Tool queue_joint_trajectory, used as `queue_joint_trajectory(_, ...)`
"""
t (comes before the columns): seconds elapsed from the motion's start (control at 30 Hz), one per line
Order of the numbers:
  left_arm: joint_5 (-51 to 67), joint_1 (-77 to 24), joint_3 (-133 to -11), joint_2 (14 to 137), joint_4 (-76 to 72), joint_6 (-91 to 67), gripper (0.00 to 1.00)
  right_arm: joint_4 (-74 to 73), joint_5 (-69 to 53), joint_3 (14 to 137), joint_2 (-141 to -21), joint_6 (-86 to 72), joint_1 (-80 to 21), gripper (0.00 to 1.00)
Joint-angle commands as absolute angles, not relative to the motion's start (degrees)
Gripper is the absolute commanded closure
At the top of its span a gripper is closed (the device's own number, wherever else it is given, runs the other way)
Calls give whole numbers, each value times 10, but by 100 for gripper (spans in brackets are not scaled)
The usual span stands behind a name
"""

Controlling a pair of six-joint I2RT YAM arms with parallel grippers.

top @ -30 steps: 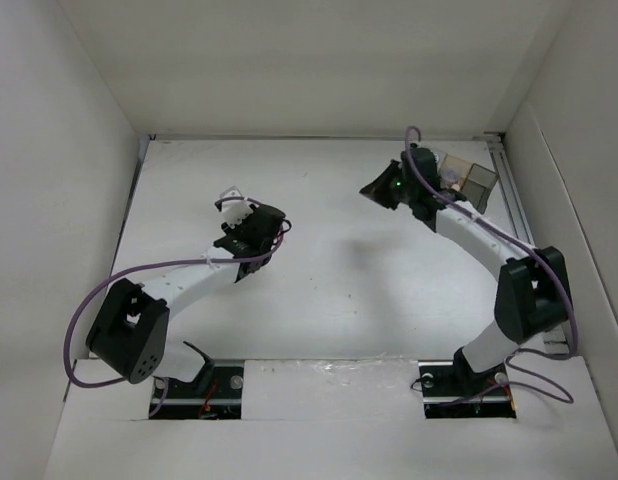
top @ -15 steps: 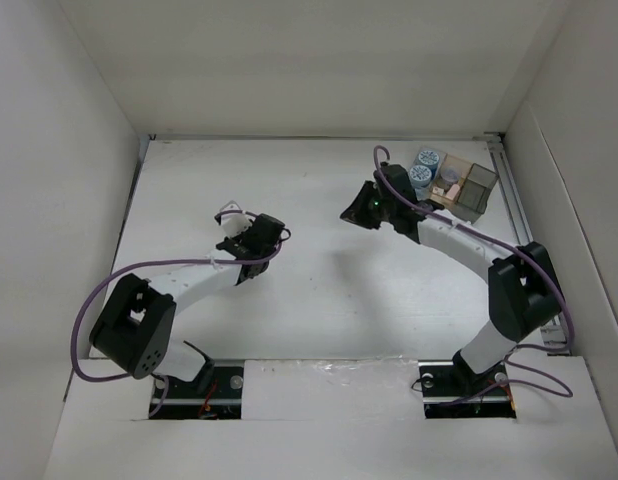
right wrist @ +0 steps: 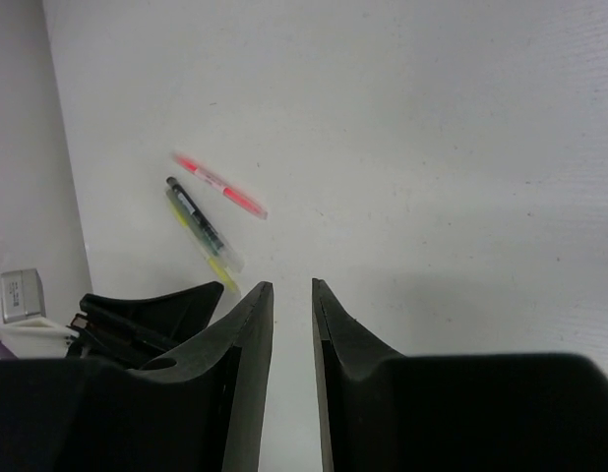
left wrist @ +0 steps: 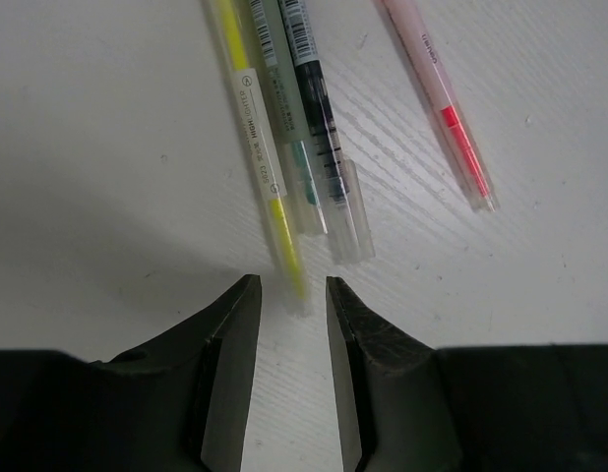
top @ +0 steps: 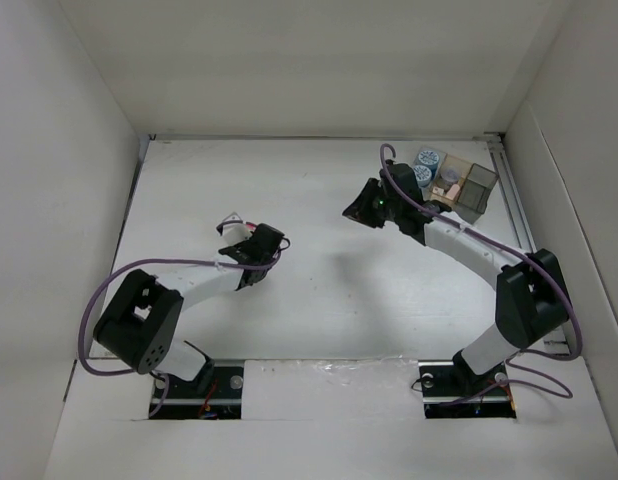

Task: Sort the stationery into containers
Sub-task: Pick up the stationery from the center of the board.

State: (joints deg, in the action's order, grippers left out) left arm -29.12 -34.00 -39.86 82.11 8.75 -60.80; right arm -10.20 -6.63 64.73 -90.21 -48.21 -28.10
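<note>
**A:** Where's everything?

**B:** The bin block (top: 467, 186) sits far right, with 2 blue rolls (top: 426, 158) inside. The right gripper (right wrist: 292, 295) hovers to its left on an outstretched arm, jaws slightly apart and empty.

**A:** The pens?

**B:** The yellow-green pen (left wrist: 255, 128) has its tip in the left gripper's (left wrist: 290, 289) mouth, and the pink-red pen (left wrist: 442, 103) lies to the right. That arm is bent low, jaws narrowly parted, gripping nothing.

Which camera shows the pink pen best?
The left wrist camera: the pink pen lies close up, its red part and printing visible. The right wrist camera shows it small and far away. From the top camera I cannot make it out.
</note>
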Motion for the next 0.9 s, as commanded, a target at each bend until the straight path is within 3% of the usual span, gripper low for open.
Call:
queue_joint_trajectory(0.0, -295, -337, -417, 841, 84, -622, 71, -92, -70, 643, -877, -475, -276, 72)
queue_joint_trajectory(0.1, -287, -327, -417, 848, 84, -617, 78, -92, -70, 643, -877, -475, -276, 72)
queue_joint_trajectory(0.33, -260, -292, -401, 853, 54, -598, 79, -92, -76, 643, -883, -475, -271, 72)
queue_joint_trajectory(0.53, -260, -292, -401, 848, 73, -603, 98, -92, -76, 643, -883, -475, -271, 70)
queue_joint_trajectory(0.67, -265, -292, -389, 830, 83, -609, 100, -92, -76, 643, -883, -475, -271, 69)
queue_joint_trajectory(0.87, -272, -292, -372, 795, 107, -621, 100, -92, -76, 643, -878, -475, -271, 53)
